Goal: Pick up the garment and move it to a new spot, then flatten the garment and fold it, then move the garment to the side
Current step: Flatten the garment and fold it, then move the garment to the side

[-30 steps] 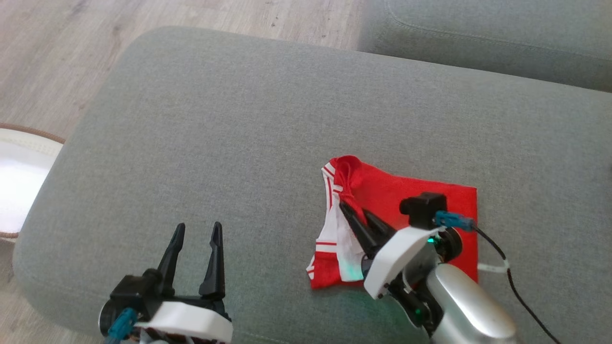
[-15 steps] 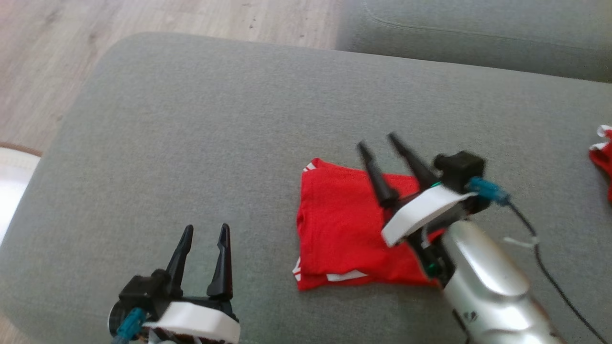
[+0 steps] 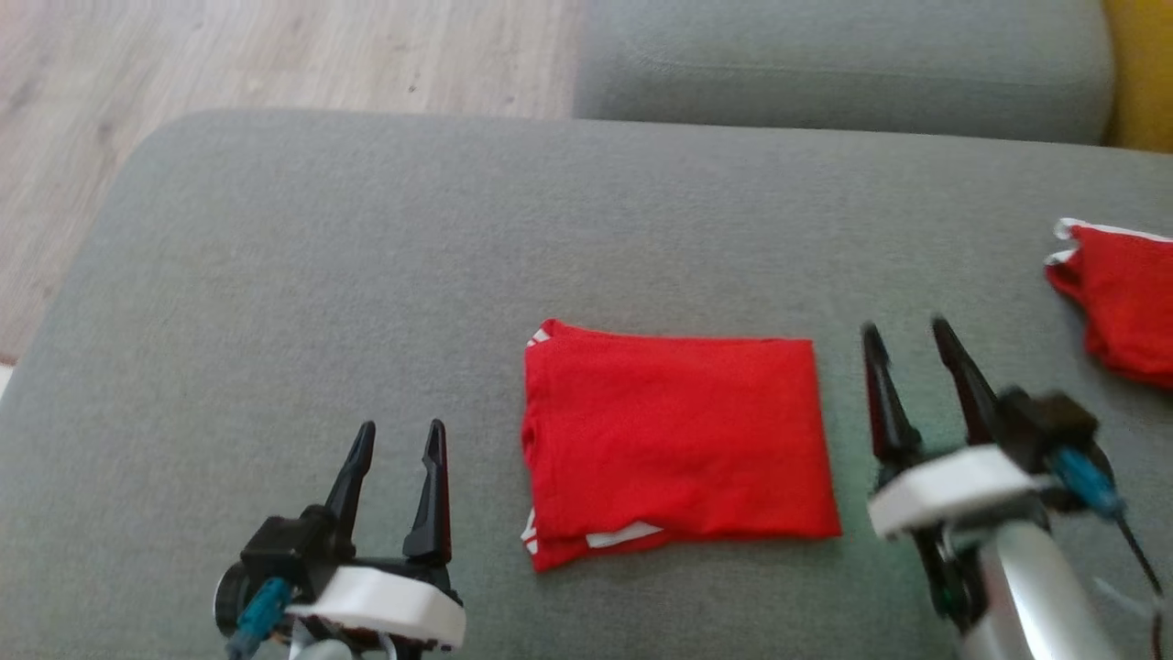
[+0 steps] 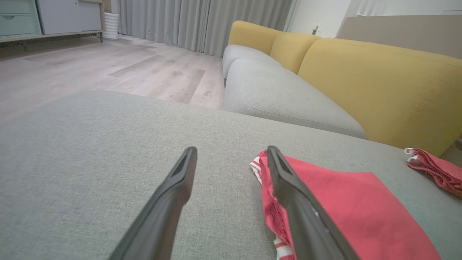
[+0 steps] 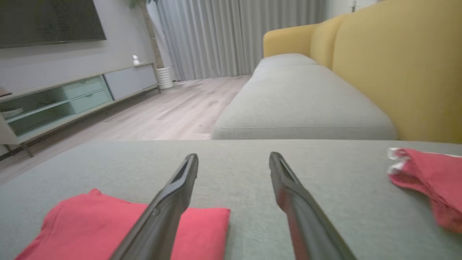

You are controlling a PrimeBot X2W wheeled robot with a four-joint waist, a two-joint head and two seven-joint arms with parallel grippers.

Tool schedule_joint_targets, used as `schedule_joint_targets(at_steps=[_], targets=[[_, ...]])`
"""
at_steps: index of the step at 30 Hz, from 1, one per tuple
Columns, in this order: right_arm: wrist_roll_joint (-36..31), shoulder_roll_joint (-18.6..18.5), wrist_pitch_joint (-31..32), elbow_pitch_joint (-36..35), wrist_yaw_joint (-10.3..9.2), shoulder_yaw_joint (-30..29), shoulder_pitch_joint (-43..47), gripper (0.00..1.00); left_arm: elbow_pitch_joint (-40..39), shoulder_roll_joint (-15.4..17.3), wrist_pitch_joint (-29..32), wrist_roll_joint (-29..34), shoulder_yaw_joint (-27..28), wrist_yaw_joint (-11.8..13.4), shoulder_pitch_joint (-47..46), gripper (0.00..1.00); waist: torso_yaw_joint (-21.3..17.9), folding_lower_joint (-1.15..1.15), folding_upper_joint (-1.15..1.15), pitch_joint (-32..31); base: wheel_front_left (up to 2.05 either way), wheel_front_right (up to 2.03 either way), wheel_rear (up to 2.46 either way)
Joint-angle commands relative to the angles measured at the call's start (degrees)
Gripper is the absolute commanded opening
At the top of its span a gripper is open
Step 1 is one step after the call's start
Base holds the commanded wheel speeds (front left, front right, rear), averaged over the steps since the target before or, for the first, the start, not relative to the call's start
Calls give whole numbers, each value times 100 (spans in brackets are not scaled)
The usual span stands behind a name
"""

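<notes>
The garment point(image 3: 674, 440) is red with white trim, folded into a flat rectangle on the grey cushion point(image 3: 367, 275). It lies between the two grippers. My left gripper point(image 3: 401, 438) stands open to its left, nothing between the fingers. My right gripper point(image 3: 907, 330) stands open just off the garment's right edge, empty and raised a little. In the left wrist view the garment point(image 4: 346, 202) sits right of the fingers; in the right wrist view the garment point(image 5: 108, 220) lies at the lower left behind the left finger.
A second red cloth point(image 3: 1118, 293) lies crumpled at the cushion's far right, also as cloth point(image 5: 426, 177). Another grey seat point(image 3: 825, 73) and yellow backrest point(image 4: 379, 83) lie beyond. Wooden floor point(image 3: 229, 55) borders the cushion's far-left edge.
My right gripper let go of the garment, opened, and drew back to its right side. The garment now lies folded flat. The camera turned right, bringing the second red cloth further into view.
</notes>
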Motion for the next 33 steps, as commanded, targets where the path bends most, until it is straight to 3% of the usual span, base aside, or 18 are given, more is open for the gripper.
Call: schedule_joint_targets(at_steps=[1,11,27,33], targets=[[-58,39,8,-315,-4,43,16,100,-94,41,-71,1,209,14,-173,100,-115,0,0,-105,0,0,0],[2,39,288,-1218,-4,-193,1276,100,104,52,-153,-52,450,18,270,100,-475,0,0,-309,0,0,0],[-20,39,504,-1384,-4,-152,1393,100,121,-11,-173,1,580,-94,345,100,-452,0,0,-227,0,0,0],[-70,39,873,-1249,-4,6,1103,100,116,-31,-175,46,579,-106,261,100,-398,0,0,-102,0,0,0]])
